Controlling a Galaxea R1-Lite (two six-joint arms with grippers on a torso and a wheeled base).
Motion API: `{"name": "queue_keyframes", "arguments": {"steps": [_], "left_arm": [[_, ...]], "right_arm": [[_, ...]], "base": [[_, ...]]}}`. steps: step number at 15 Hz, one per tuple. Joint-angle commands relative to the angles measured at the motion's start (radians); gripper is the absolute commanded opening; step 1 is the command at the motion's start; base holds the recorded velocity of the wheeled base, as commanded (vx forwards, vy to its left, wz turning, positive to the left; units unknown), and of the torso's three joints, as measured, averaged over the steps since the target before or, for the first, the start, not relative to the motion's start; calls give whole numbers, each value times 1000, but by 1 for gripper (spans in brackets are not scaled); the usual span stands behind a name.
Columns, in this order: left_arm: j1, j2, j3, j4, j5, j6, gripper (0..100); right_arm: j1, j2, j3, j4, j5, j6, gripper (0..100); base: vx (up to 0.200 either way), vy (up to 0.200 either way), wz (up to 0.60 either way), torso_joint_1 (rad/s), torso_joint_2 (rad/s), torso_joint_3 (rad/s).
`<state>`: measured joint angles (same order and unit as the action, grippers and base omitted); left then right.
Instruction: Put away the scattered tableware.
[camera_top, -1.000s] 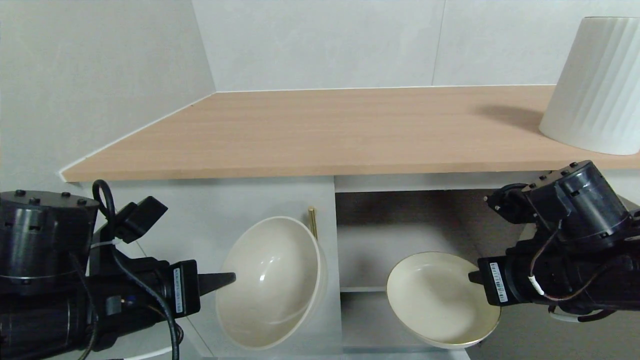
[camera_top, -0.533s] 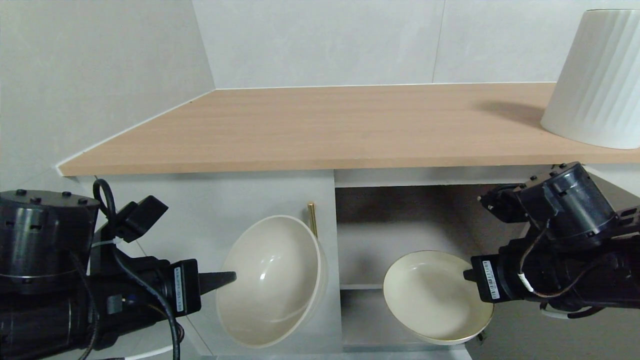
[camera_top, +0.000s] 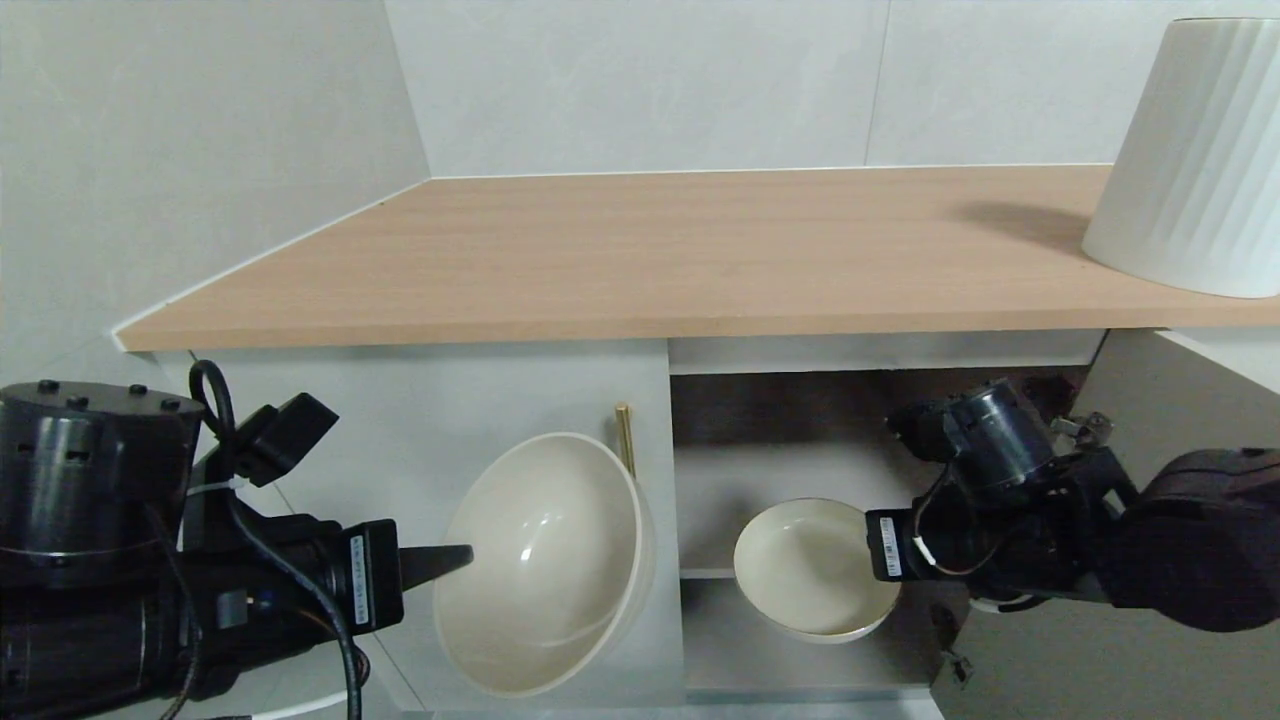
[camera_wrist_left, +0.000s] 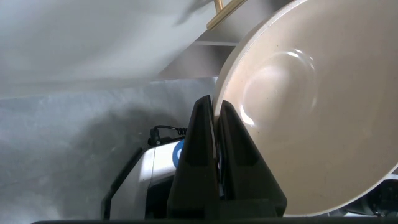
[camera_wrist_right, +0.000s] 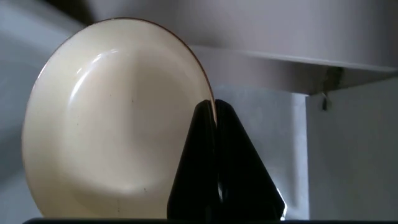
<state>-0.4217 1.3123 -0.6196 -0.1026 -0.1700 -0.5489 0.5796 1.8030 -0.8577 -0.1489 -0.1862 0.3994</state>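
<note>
My left gripper is shut on the rim of a large cream bowl, held tilted in front of the closed left cabinet door. From the left wrist the gripper pinches that bowl by its edge. My right gripper is shut on the rim of a smaller cream plate, held inside the open cabinet bay above the shelf. In the right wrist view the gripper clamps the plate at its edge.
A wooden countertop runs above the cabinet, with a white ribbed lampshade at its right end. A brass handle sits on the left door. The open right door stands beside my right arm.
My right arm has pushed the plate leftward and deeper into the open cabinet. The left arm and its bowl have stayed put. The head view shifted slightly.
</note>
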Motion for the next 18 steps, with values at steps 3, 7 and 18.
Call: {"name": "queue_keyframes", "arguments": {"steps": [3,7,18], "left_arm": [[0,5,1,0,0,0,0],[0,10,4,0,0,0,0],[-2,25,8,-2,0,0,0]], "right_arm": [[-58,263,25,-189,-6,4,0],[-109,418,28,-466,-18,9,0],[-175,615,-169,-528,-142,44,0]], "base": [[0,0,0,0,0,0],[0,0,0,0,0,0],[0,0,0,0,0,0]]}}
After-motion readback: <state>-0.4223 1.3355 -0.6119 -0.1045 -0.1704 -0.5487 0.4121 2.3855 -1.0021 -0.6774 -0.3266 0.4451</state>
